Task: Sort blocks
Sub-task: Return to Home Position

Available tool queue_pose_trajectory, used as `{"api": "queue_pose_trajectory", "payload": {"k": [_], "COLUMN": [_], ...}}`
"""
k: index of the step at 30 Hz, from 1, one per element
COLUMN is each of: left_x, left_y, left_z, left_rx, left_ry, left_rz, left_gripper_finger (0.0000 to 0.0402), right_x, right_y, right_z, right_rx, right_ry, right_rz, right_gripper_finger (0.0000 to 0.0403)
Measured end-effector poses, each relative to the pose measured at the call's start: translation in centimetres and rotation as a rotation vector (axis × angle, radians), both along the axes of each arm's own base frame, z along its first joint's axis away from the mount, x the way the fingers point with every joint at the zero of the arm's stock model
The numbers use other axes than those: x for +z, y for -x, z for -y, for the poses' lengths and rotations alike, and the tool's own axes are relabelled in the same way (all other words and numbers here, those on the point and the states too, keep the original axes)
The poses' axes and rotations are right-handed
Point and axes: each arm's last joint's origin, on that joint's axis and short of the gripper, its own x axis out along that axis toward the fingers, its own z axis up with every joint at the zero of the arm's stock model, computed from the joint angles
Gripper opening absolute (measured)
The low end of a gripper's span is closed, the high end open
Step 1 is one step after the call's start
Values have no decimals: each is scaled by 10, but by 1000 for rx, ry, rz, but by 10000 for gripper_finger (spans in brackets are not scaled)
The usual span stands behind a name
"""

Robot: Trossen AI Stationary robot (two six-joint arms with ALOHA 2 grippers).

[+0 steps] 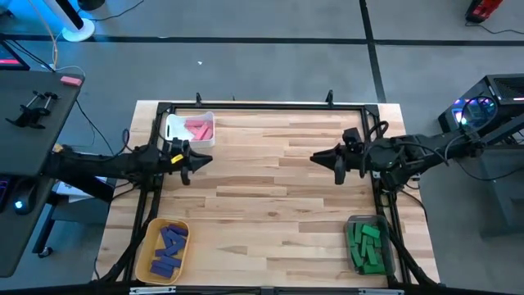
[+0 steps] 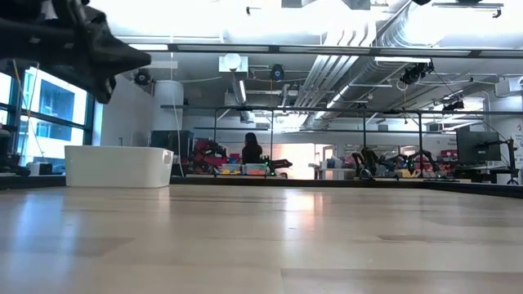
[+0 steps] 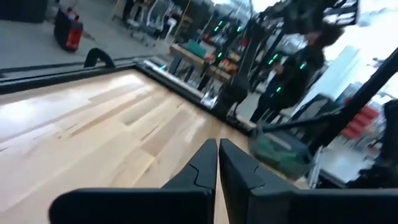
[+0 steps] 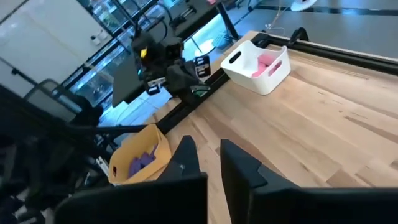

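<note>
Left gripper [image 3: 217, 146] clenched on nothing, right gripper [image 4: 208, 144] closed too, both over the table [image 1: 270, 192]. Pink blocks [image 1: 199, 129] far-left corner (half hidden behind the white bin [image 1: 173, 124] wall), blue blocks [image 1: 171, 244] near-left, green blocks [image 1: 366, 244] near-right.

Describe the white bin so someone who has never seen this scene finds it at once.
In the high view, go to the upper-left corner of the wooden table, just above the left gripper. The white bin sits there, the only one holding pink blocks; the yellow bin holds blue-purple blocks, the clear bin green blocks.
</note>
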Motion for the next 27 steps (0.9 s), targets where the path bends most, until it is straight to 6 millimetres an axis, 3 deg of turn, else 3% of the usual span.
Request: {"api": "queue_pose_trajectory", "payload": {"k": [6, 18, 23, 27], "left_x": [-22, -25, -25, -25], "left_y": [12, 18, 18, 18], "left_z": [2, 7, 6, 6], "left_rx": [-17, -179, -177, -177], "left_ry": [54, 0, 8, 8], "left_rz": [134, 111, 112, 112], "left_gripper_finger": [1, 1, 1, 1], "right_x": [0, -4, -16, -36], "right_y": [0, 2, 19, 44], "right_z": [2, -2, 3, 8], "right_rx": [-54, 70, 57, 91], "right_ry": [-49, -120, -113, -109], "right_rz": [18, -41, -150, -132], "right_gripper_finger": [3, 0, 0, 0]}}
